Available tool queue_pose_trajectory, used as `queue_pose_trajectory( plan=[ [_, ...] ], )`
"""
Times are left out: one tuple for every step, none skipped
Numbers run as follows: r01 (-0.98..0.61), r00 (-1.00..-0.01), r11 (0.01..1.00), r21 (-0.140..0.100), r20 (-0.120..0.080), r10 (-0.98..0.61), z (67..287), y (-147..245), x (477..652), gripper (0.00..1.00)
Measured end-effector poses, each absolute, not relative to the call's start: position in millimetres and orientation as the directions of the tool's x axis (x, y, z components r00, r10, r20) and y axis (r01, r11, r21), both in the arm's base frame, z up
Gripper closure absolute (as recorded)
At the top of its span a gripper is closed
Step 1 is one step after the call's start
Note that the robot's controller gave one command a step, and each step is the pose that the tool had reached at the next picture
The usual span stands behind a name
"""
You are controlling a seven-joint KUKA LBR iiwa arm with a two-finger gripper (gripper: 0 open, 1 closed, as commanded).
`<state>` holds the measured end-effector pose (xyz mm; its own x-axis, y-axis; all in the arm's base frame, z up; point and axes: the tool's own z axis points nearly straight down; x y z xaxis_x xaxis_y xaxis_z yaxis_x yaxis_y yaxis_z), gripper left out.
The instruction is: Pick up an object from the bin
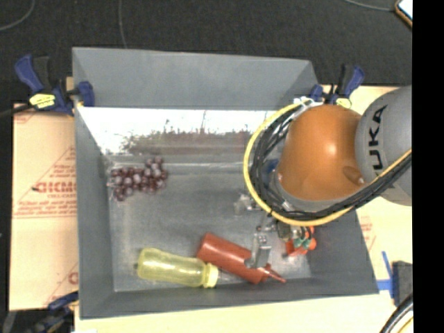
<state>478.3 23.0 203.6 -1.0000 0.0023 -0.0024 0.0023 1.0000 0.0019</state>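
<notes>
My gripper (253, 226) reaches down from under the orange dome at the bin's front right. It is open, its two metal fingers standing apart. The nearer fingertip (261, 254) is over the narrow end of a red squeeze bottle (223, 252). That bottle lies on its side along the front wall with its nozzle pointing right. I cannot tell whether the finger touches it, and nothing is between the fingers. A pale yellow bottle (173, 268) lies just left of the red one. A small orange and green thing (300, 243) sits under the arm to the right, partly hidden.
A bunch of dark purple grapes (138, 177) lies at the back left of the bin floor. The arm and its cable loops cover the bin's right side. Bare floor shows between the grapes and the bottles.
</notes>
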Motion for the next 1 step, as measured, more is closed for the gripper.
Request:
queue_pose_trajectory(
  plan=[
    [0.002, -1.0, 1.0, 0.002, -0.002, 0.002, 203.6, 23.0, 478.3, 0.0]
  ],
)
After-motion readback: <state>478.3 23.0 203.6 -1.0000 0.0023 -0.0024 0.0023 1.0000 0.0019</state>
